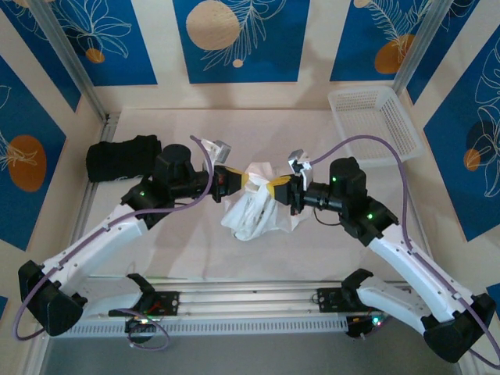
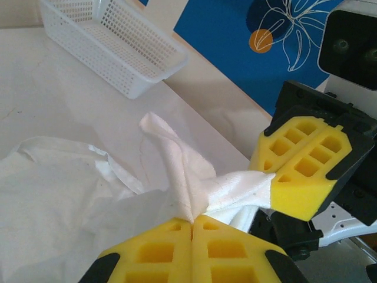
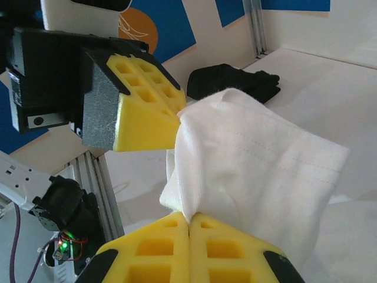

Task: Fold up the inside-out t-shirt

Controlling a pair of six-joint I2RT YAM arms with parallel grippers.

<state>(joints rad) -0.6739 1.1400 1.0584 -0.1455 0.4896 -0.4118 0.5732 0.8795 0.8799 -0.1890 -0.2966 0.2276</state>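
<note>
The white inside-out t-shirt [image 1: 254, 205] hangs bunched between both grippers above the middle of the table. My left gripper [image 1: 243, 180] is shut on a fold of its cloth [image 2: 194, 194], pinched between yellow pads. My right gripper [image 1: 271, 190] is shut on another fold [image 3: 235, 165] close beside it. In the left wrist view the right gripper's yellow pads [image 2: 303, 171] hold the cloth just to the right. In the right wrist view the left gripper's pad [image 3: 144, 127] touches the cloth from the left. The rest of the shirt droops onto the table.
A white plastic basket [image 1: 376, 125] stands at the back right of the table. A black folded garment [image 1: 121, 156] lies at the back left. Aluminium rails [image 1: 250, 301] run along the near edge by the arm bases.
</note>
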